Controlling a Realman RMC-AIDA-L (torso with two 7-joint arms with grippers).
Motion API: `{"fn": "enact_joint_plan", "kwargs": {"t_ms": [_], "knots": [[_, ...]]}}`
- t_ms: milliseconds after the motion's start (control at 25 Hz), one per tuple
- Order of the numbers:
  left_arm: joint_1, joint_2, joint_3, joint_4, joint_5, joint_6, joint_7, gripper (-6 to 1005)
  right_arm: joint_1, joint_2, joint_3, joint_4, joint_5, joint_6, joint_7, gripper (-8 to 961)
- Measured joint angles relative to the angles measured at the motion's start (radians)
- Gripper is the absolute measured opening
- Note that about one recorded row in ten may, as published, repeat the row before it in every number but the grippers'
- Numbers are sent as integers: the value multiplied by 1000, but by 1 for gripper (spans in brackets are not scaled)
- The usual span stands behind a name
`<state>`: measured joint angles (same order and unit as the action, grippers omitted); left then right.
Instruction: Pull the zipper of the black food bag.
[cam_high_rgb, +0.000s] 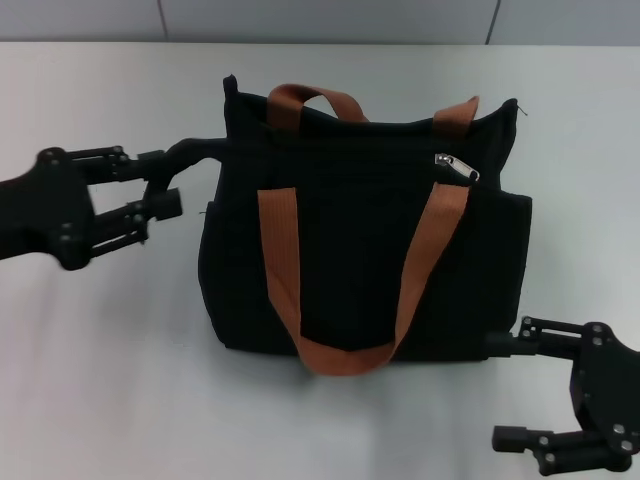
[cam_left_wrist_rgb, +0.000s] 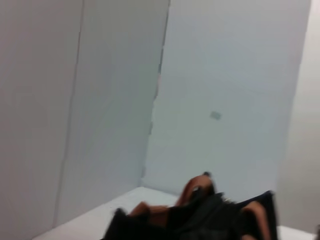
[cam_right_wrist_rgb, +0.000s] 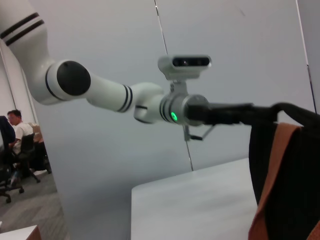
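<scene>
The black food bag (cam_high_rgb: 360, 250) stands in the middle of the white table, with two rust-orange handles (cam_high_rgb: 285, 270). The silver zipper pull (cam_high_rgb: 455, 167) lies on the zipper line at the bag's upper right, with no gripper near it. My left gripper (cam_high_rgb: 190, 178) is open at the bag's upper left corner, and a black strap of the bag runs from its fingers to the bag's edge. My right gripper (cam_high_rgb: 497, 390) is open at the bag's lower right corner, its upper finger close against the bag. The bag also shows in the left wrist view (cam_left_wrist_rgb: 200, 220) and the right wrist view (cam_right_wrist_rgb: 290, 175).
The white table (cam_high_rgb: 110, 370) spreads around the bag on all sides. A grey wall (cam_high_rgb: 330, 20) runs behind the table's far edge. The right wrist view shows my left arm (cam_right_wrist_rgb: 115, 95) and people seated far off (cam_right_wrist_rgb: 17, 135).
</scene>
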<state>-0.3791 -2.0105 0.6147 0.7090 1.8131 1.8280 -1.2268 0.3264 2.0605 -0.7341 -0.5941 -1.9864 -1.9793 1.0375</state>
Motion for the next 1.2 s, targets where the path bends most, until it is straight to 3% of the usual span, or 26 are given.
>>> {"fn": "enact_joint_plan", "kwargs": {"t_ms": [80, 280, 440, 600, 640, 680, 760, 840, 1040, 1200], "knots": [[-8, 41, -9, 1, -6, 92, -84, 368, 1, 2, -5, 1, -2, 16, -1, 818], [-15, 54, -8, 1, -67, 170, -137, 544, 5, 14, -9, 5, -13, 66, -4, 818], [-16, 44, 3, -4, -93, 176, -139, 679, 19, 15, -8, 43, -14, 87, -23, 818], [0, 4, 102, -20, -95, 182, -44, 781, 34, 16, -8, 83, -20, 118, -49, 818], [0, 4, 102, -20, -95, 182, -44, 803, 38, 16, -8, 91, -22, 128, -54, 818], [20, -19, 171, -47, -95, 182, 64, 826, 40, 16, -8, 98, -24, 138, -58, 818], [40, -39, 214, -97, -95, 182, 181, 824, 45, 16, -8, 108, -24, 149, -59, 818], [40, -39, 214, -97, -95, 182, 181, 821, 51, 16, -8, 119, -24, 156, -59, 818], [40, -50, 230, -280, 3, 93, 367, 819, 67, 16, -8, 164, -41, 180, -89, 818], [39, -50, 230, -300, 46, 31, 384, 819, 69, 18, -10, 201, -52, 212, -139, 818]]}}
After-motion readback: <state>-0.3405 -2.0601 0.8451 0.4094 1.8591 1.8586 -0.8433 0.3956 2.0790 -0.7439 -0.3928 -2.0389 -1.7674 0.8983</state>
